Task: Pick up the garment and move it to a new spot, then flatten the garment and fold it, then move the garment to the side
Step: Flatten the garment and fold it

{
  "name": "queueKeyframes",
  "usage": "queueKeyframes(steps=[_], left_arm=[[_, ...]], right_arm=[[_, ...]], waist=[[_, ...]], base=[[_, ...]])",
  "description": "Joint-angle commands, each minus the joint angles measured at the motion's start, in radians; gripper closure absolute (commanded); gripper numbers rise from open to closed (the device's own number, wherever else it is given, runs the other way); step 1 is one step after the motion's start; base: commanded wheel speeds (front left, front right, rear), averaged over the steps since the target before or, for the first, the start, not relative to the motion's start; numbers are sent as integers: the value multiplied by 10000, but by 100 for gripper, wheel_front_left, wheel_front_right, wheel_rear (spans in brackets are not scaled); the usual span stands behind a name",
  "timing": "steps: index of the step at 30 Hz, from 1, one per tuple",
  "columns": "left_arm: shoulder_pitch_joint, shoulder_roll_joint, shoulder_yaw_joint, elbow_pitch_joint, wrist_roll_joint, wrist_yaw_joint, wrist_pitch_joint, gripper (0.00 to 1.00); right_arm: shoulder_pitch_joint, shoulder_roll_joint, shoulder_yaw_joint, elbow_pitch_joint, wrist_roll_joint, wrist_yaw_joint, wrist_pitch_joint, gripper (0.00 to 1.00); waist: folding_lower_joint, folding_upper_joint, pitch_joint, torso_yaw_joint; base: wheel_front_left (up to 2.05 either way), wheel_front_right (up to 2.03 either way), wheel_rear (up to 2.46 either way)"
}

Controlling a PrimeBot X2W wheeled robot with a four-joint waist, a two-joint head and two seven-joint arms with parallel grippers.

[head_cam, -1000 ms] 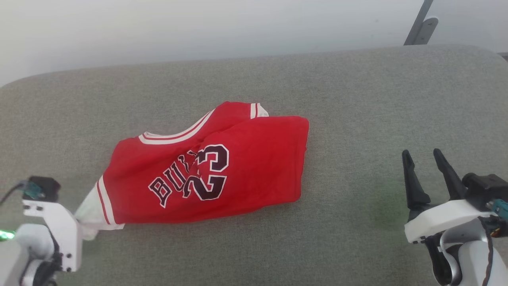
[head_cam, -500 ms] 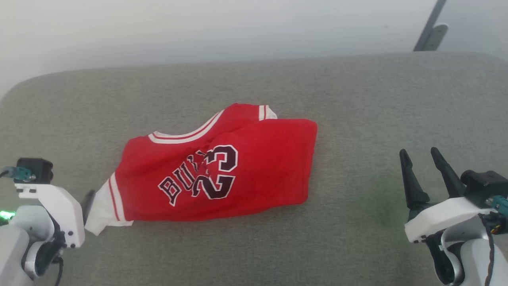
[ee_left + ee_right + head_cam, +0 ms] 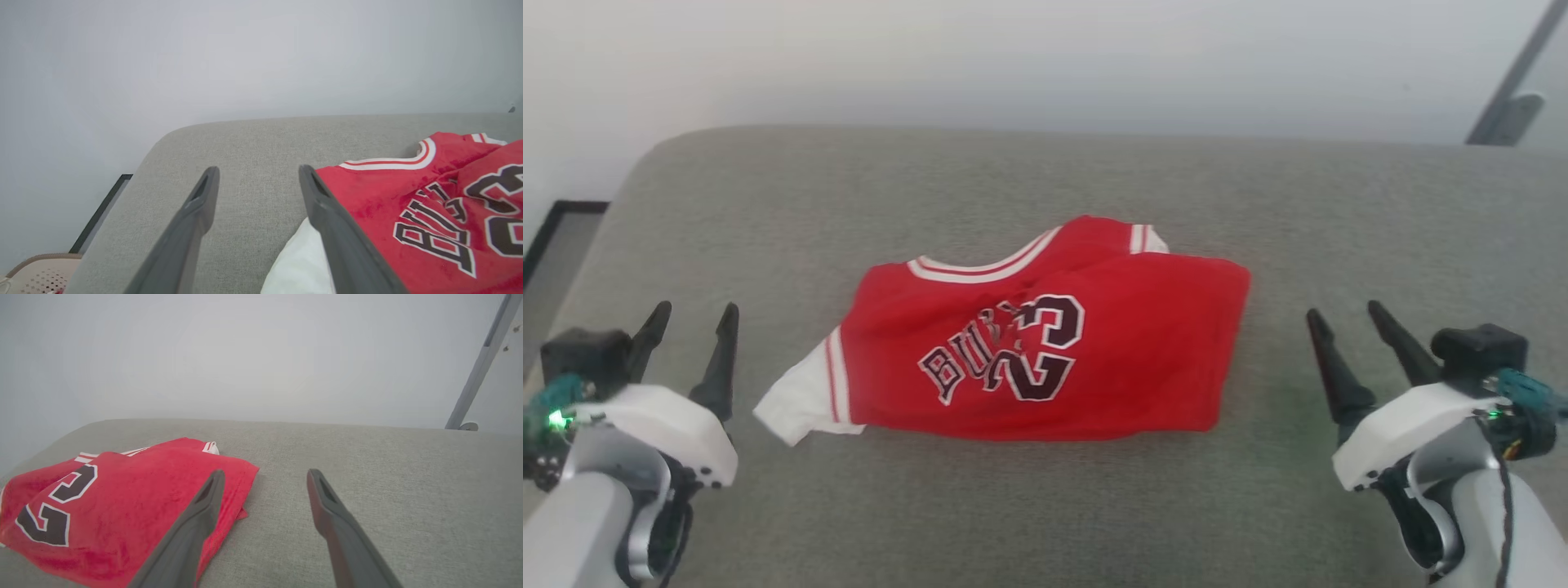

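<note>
Head view: garment [image 3: 1045, 351], long axis left-to-right, lay mid-frame on grey cushion [image 3: 1045, 180] between left gripper [image 3: 697, 308] and right gripper [image 3: 1342, 309], both spread wide and empty, the left nearer, just beside the white sleeve [image 3: 796, 400].

The red jersey T-shirt [image 3: 1143, 351] lies crumpled and partly folded over itself, its dark "BULLS 23" print up, at the middle of the grey fabric surface [image 3: 1045, 180], one white sleeve [image 3: 796, 404] sticking out left.
</note>
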Motion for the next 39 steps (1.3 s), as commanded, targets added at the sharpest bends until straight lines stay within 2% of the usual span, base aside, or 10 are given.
queueKeyframes(steps=[1, 7, 16, 22, 28, 29, 31, 39], left_arm=[[225, -89, 76, -76, 73, 100, -306, 0], [822, -498, 320, -210, -86, 252, -1099, 0], [1090, -1287, 827, -330, 150, 60, -1460, 0], [1214, -2071, 1684, -667, 822, -257, -1462, 0], [1285, -2716, 2355, -556, 1220, -711, -1465, 0], [1273, -2841, 2493, -511, 1289, -808, -1466, 0], [1254, -3029, 2773, -445, 1412, -992, -1466, 0], [1526, -3491, 3839, -177, 2035, -1605, -1467, 0]], right_arm=[[-159, -55, 143, 64, 56, 4, 135, 0], [-556, -348, 863, 496, 444, 4, 1114, 0], [-1326, -807, 1612, 1334, 776, 4, 3258, 0], [-1872, -947, 2014, 2112, 649, 3, 4431, 0], [-2220, -777, 2337, 2858, 657, 4, 4996, 0], [-2266, -781, 2446, 2932, 622, 4, 5019, 18], [-2361, -805, 2704, 2973, 584, 4, 4950, 100], [-2337, -1009, 3294, 2378, 1027, 3, 4819, 100]], waist=[[-1, 0, -46, 303], [-1, 0, 17, 1016], [-1, 0, 366, 2050], [-1, 0, 625, 2433], [-1, 0, 745, 2557], [-1, 0, 754, 2565], [-1, 0, 745, 2551], [-1, 0, 456, 2149]], base=[[0, 0, 0], [0, 0, 0], [0, 0, 0], [0, 0, 0], [0, 0, 0], [0, 0, 0], [0, 0, 0], [0, 0, 0]])
